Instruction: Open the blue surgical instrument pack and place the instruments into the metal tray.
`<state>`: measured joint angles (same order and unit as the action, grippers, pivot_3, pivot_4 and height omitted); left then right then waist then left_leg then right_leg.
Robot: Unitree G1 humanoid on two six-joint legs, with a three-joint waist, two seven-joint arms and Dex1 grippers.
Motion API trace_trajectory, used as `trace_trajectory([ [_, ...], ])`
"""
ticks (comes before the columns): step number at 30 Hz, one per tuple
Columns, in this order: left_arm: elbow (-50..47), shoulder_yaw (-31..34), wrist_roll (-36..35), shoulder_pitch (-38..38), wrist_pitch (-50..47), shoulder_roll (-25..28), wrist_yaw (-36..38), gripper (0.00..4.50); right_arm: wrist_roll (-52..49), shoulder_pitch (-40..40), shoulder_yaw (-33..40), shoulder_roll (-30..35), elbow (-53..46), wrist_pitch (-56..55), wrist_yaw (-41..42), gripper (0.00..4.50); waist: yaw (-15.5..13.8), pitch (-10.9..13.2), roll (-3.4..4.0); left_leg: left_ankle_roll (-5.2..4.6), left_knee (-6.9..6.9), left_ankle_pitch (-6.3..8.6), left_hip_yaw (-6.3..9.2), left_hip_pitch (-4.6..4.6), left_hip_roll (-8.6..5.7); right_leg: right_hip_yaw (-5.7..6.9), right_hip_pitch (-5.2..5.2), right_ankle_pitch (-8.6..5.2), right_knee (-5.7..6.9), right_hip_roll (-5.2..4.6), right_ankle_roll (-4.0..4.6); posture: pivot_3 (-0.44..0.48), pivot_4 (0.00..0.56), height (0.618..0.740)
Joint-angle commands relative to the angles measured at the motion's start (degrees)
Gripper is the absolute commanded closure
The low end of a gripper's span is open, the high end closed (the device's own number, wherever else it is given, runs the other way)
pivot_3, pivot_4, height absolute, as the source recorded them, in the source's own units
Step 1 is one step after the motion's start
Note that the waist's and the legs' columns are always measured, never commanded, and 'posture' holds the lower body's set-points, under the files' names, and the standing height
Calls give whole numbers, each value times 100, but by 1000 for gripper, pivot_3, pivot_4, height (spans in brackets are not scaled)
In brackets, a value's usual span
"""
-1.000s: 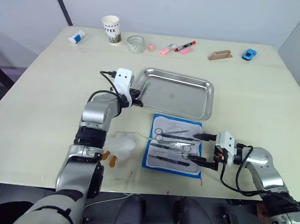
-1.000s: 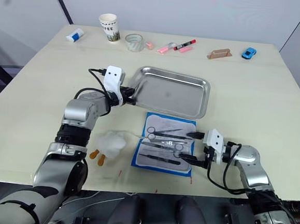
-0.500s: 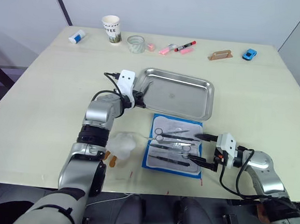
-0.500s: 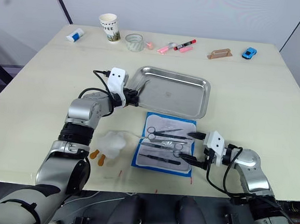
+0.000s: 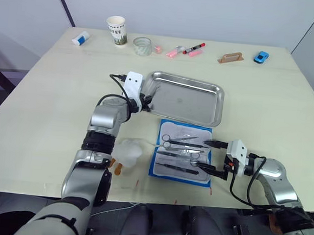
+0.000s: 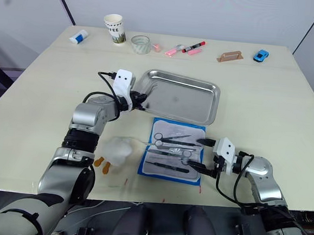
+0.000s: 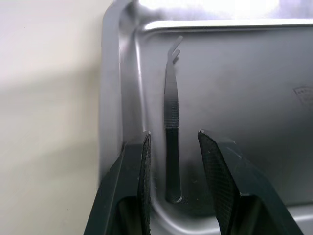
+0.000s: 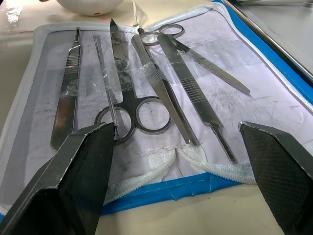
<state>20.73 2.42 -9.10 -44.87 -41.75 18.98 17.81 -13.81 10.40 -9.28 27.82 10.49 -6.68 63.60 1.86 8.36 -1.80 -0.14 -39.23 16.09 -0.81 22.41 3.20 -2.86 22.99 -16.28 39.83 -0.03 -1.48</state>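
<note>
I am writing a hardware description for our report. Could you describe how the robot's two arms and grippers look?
Both arms are silver-grey metal with dark, black joint sections. Each wrist carries a white boxy module, and black cables loop from it along the forearm. The left gripper and right gripper each have two black fingers with finely textured inner pads.

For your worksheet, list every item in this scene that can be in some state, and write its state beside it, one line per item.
Blue surgical instrument pack: open, lying flat.
Instruments: most lying in the pack.
Metal tray: holds one forceps.
Left end effector: open, either side of the forceps.
Right end effector: open, at the pack's edge.
Marker pen: capped.
</note>
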Motion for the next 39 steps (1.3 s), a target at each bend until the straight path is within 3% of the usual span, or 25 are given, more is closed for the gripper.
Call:
trace_trajectory([
  [1, -422, 135, -80, -166, 313, 73, 133, 2880, 248, -186, -152, 29, 341, 159, -80, 90, -4, 0, 0, 0, 0, 0, 0, 0, 0, 0, 0, 0, 0, 0, 0, 0, 150, 725],
  [10, -379, -197, -285, 60, 1791, 681, 2244, 2880, 10, -136, -248, 102, 161, 818, 230, 90, -8, 1, 1, 9, 0, -5, -20, 0, -1, 2, 0, 0, -2, 0, 1, 0, 150, 725],
  [15, -87, -387, -493, 207, 2668, 1189, 4018, 2880, 56, 26, -373, 225, 295, 960, 565, 90, -11, 3, 5, 2, 1, -1, -31, 1, -1, 2, 0, -1, -5, 1, 1, 0, 150, 725],
  [23, -126, -937, -637, 384, 2983, 1511, 5994, 2880, 141, 265, -422, 227, 569, 867, 690, 90, 1, 3, 4, -1, 1, 0, -32, 1, -1, 1, 0, -2, -6, 6, 1, 0, 150, 725],
  [28, 14, -1354, -400, 385, 3287, 1525, 6500, 2880, 180, 316, -441, 237, 645, 816, 723, 90, 8, 3, 4, -2, 0, 0, -29, 3, 0, 2, 1, -2, -6, 7, 1, 0, 150, 725],
  [39, 519, -1780, 133, 343, 3606, 1096, 6359, 2880, 177, 274, -407, 227, 632, 775, 663, 90, 12, 3, 4, -3, 0, 1, -29, 2, 0, 0, 1, -2, -6, 8, 1, 0, 150, 725],
])
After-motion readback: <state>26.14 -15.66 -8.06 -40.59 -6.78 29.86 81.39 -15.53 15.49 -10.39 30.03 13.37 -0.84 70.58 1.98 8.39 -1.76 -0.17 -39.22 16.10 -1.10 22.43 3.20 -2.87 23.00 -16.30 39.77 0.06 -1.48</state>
